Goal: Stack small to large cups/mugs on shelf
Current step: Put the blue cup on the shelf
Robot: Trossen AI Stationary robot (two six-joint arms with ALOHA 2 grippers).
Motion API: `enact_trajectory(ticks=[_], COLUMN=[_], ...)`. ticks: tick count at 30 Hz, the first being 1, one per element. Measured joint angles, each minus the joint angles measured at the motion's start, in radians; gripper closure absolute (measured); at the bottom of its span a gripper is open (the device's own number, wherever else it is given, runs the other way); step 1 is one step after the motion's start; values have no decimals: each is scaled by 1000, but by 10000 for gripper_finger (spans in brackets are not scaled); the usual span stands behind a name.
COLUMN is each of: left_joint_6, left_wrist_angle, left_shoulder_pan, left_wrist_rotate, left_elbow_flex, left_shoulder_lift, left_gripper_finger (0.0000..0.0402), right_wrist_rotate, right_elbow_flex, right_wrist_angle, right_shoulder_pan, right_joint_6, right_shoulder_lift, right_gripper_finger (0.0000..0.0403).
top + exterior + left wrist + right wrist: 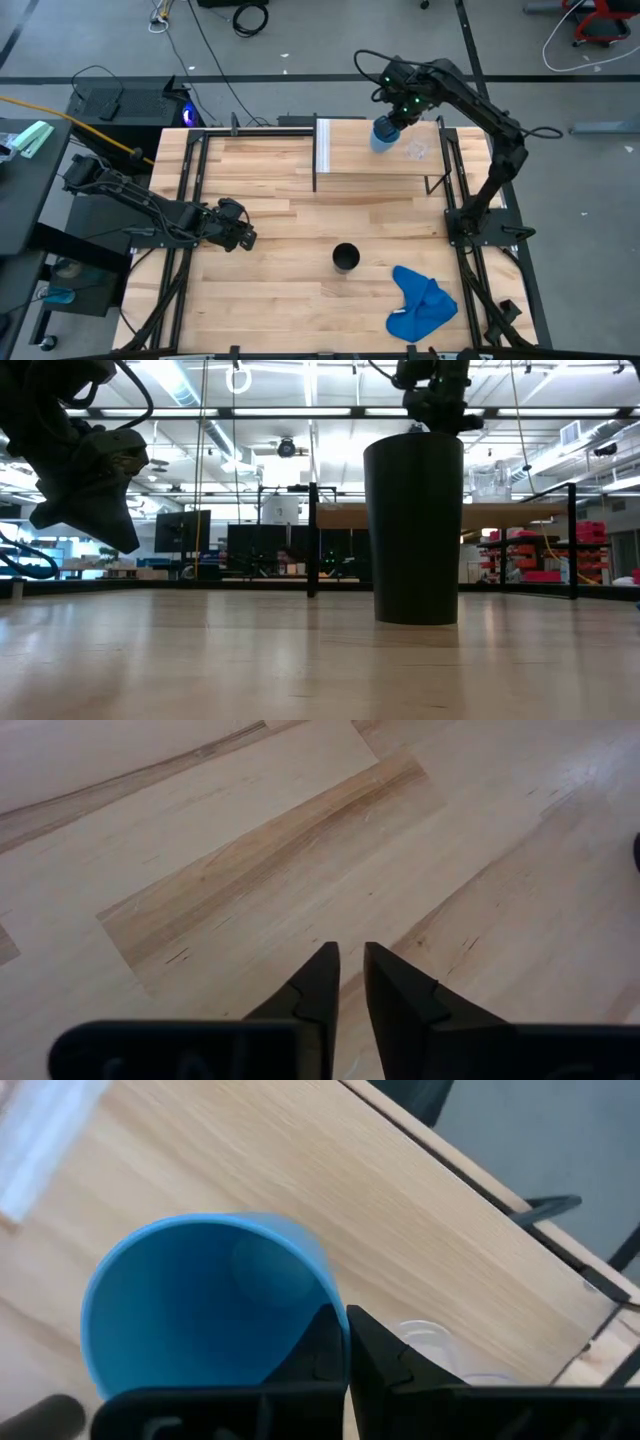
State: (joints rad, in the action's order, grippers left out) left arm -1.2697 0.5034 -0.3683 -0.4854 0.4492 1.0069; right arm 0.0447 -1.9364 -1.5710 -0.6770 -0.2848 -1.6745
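The light-blue cup (382,137) (200,1310) is in my right gripper (397,118) (345,1345), over the far part of the shelf (375,158) (510,515). The small clear cup (416,150) (428,1342) (489,482) stands on the shelf just beside it. Near the middle of the table the black cup (345,258) (415,530) stands upright; in the low view it hides the blue cup. My left gripper (243,236) (351,965) hovers slightly open over bare wood at the table's left and holds nothing. My right gripper holds the light-blue cup by its rim (322,1302), one finger inside the cup and one outside. The fingers come from above, slanting in from the far right. The cup's open mouth faces the wrist camera; I cannot tell whether its base touches the shelf.
A crumpled blue cloth (421,305) lies near the table's near right corner. The shelf's white end panel (322,145) stands at its left end. Black frame rails (190,190) run along both table sides. Bare tabletop (270,290) spreads between the left gripper and the black cup.
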Motion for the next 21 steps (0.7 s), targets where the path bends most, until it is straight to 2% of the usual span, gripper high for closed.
enact_trajectory(ticks=[21], left_joint_6=[0], left_wrist_angle=[-3], left_shoulder_pan=[0], left_wrist_rotate=[0], left_elbow_flex=[0], left_shoulder_lift=[0], left_gripper_finger=[345], right_wrist_rotate=[-8], right_elbow_flex=[28], right_wrist_angle=[0], right_shoulder_pan=[-36], right_joint_6=[-20], right_shoulder_lift=[-8], right_gripper_finger=[400])
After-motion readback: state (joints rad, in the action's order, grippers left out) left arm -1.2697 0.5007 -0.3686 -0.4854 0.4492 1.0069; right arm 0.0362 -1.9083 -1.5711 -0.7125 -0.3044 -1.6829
